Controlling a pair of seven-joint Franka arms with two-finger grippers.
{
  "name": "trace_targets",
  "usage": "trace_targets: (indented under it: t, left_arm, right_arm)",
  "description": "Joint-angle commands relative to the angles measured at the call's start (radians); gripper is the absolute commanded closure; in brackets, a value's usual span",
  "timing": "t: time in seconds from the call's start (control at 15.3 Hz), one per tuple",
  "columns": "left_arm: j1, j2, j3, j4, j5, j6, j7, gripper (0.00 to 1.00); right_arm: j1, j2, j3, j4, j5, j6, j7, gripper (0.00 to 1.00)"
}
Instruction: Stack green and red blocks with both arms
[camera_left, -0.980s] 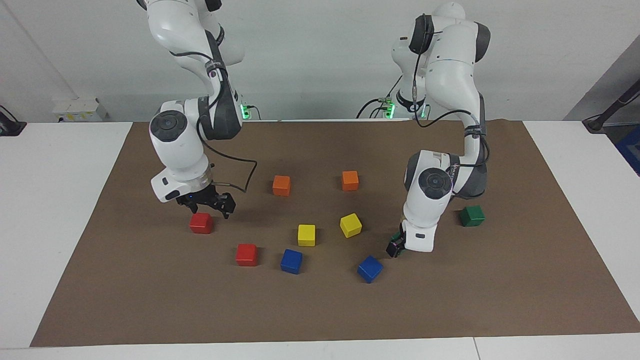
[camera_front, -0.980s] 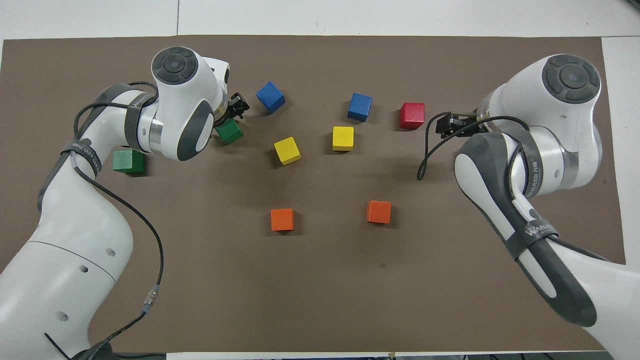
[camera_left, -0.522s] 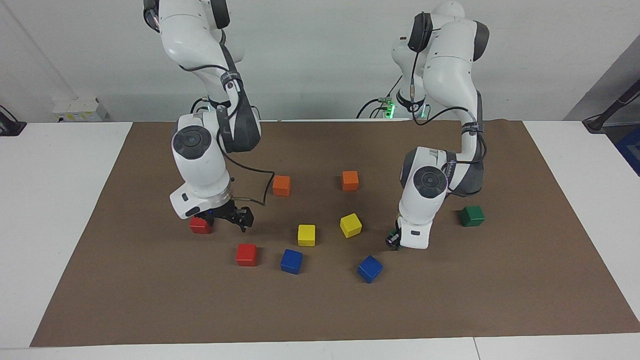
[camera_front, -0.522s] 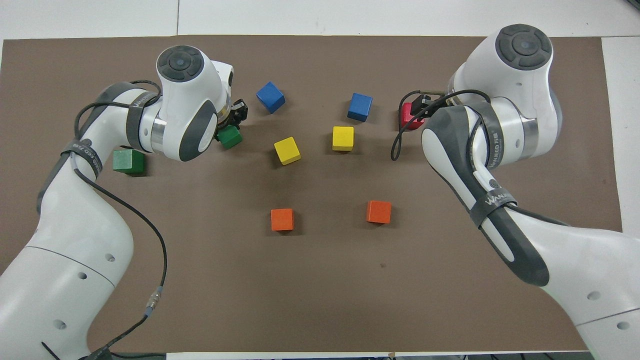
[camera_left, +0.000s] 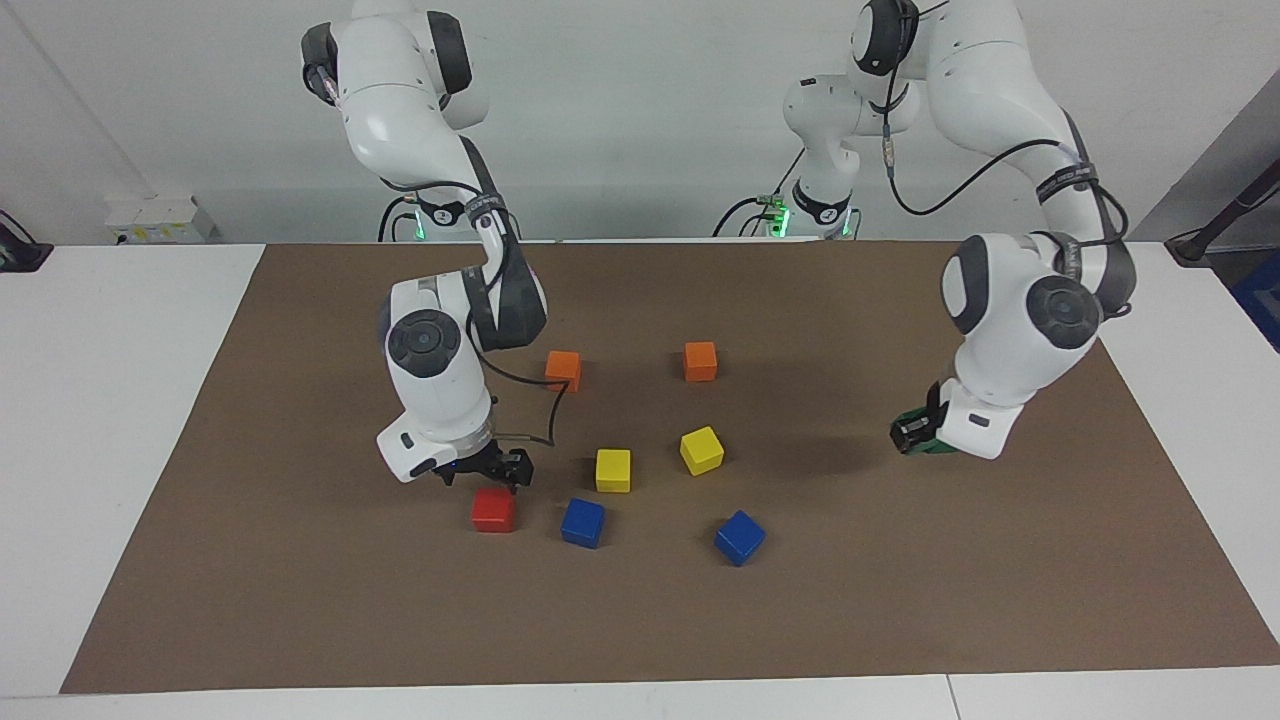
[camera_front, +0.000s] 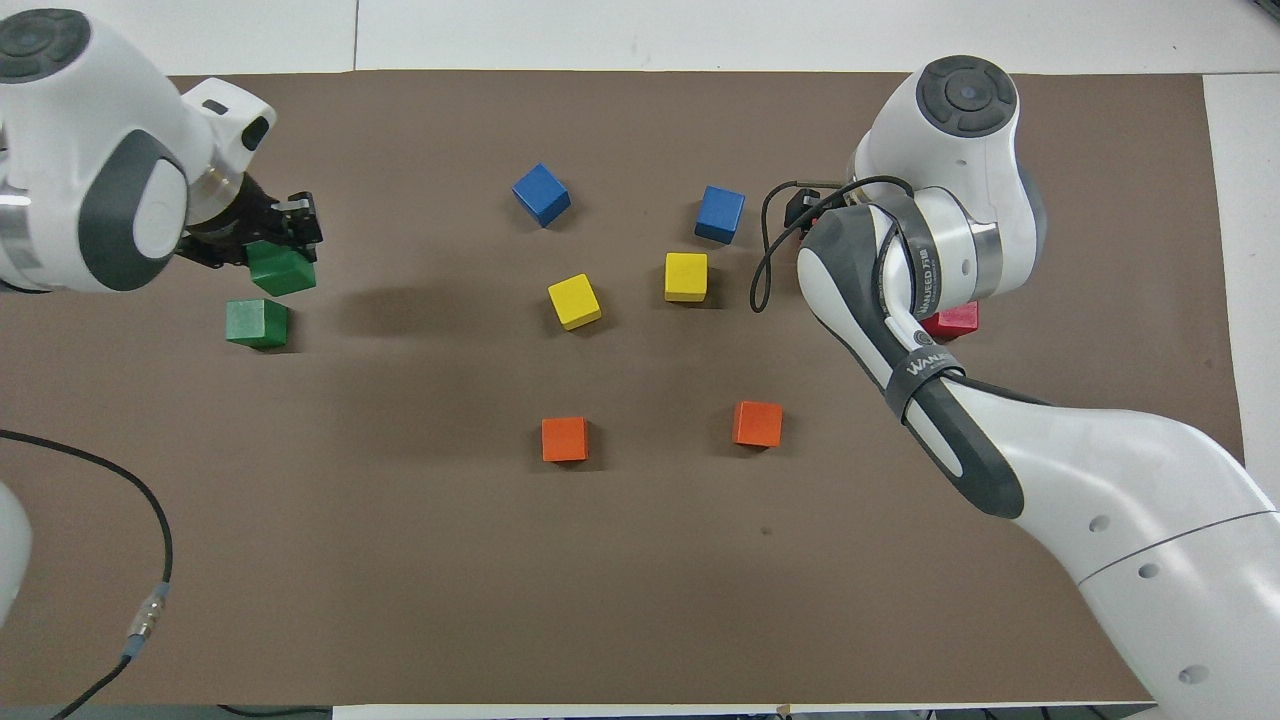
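Clock directions are read on the overhead view, 12 o'clock pointing away from the robots.

A white table (camera_front: 700, 30) carries a brown mat (camera_front: 640, 560) that covers most of it. The right arm (camera_front: 1000, 470) reaches in from 5 o'clock toward 1 o'clock of the mat; the left arm (camera_front: 95, 170) bends in over the 10 o'clock edge.

The left gripper (camera_front: 275, 245) hangs over the mat at about 10 o'clock, its fingers closed on a green cube (camera_front: 283, 272) that is lifted off the surface. A second green cube (camera_front: 257, 323) rests on the mat at 9 o'clock, with the held one at its 1 o'clock, just beside it.

The right gripper (camera_left: 485, 470) hovers directly over a red cube (camera_left: 493, 510) — fingers spread, nothing between them; whether they touch the cube cannot be told. The arm hides this cube from overhead. A second red cube (camera_front: 952, 318) lies at 3 o'clock of the mat, partly covered by the right arm.

Other cubes on the mat:
- a blue cube (camera_front: 541, 194) at 11 o'clock and another blue cube (camera_front: 720, 214) at 1 o'clock
- a yellow cube (camera_front: 575, 301) and another yellow cube (camera_front: 686, 276) near the centre — side by side, apart
- an orange cube (camera_front: 565, 439) at 7 o'clock and another orange cube (camera_front: 757, 424) at 4 o'clock
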Motion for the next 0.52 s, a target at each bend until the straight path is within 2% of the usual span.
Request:
trace_targets:
  t: [0.0,0.33,0.46]
  left_arm:
    - [0.061,-0.077,-0.006,-0.113,-0.018,-0.001,0.176,1.0]
    - [0.106,-0.112,-0.006,-0.243,-0.028,0.155,0.286,1.0]
    - [0.108,-0.117,-0.006,-0.271,-0.028,0.177,0.302,1.0]
  right_arm:
    - [-0.001,0.051,0.006,0.06,-0.013,0.031,-0.024,0.0]
    - [-0.001,0.065,0.007,0.071,-0.011,0.045,-0.065,0.0]
    - [-0.003,0.068,0.006,0.046,-0.011,0.123,-0.071,0.0]
